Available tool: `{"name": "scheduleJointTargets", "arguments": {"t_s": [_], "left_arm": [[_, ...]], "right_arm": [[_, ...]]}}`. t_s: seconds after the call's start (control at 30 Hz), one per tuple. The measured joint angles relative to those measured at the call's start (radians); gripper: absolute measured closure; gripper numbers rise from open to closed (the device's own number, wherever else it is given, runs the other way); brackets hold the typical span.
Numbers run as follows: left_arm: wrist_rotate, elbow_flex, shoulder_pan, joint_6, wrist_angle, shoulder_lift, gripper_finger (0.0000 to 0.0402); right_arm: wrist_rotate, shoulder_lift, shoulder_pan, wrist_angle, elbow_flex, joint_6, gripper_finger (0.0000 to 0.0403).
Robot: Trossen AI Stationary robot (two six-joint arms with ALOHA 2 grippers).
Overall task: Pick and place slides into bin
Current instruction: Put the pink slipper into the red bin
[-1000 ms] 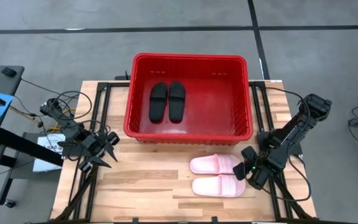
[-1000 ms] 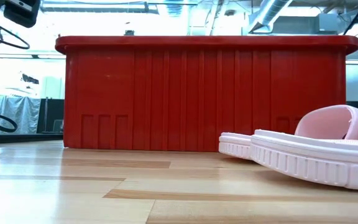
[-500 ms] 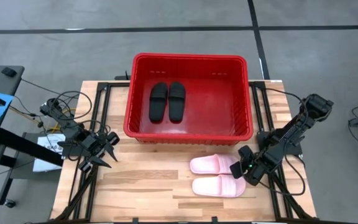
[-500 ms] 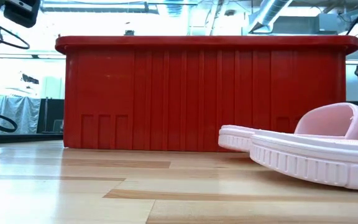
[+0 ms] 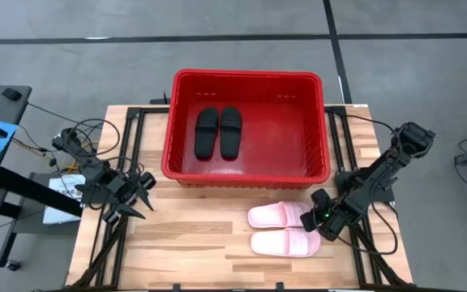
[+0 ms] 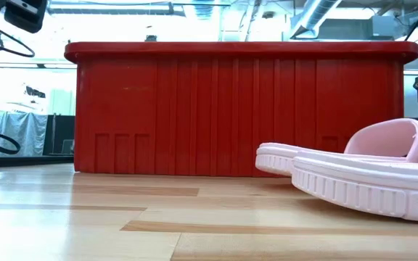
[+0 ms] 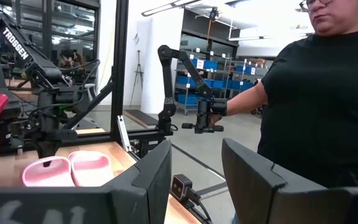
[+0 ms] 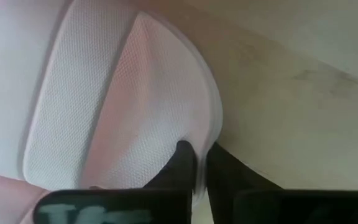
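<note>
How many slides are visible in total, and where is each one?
4. Two black slides lie side by side inside the red bin. Two pink slides lie on the table in front of it, by the right gripper.

Overhead, table-level, two wrist views.

The right tool sits low at the end of the pink slide nearer the bin, fingers pinched on its edge. Just beside it lies the second pink slide. Ahead stands the tall red bin wall; above that, air is free. Bare surface opens beyond the pink pair, toward the left tool.
</note>
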Motion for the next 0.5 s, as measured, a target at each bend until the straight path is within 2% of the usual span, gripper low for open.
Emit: {"name": "scheduleJointTargets", "arguments": {"t_s": [0.5], "left_arm": [[0.0,0.0,0.0,-0.038,-0.047,0.0,0.0269]], "right_arm": [[-0.025,-0.093,0.002,-0.177,0.129,-0.032,0.0401]]}}
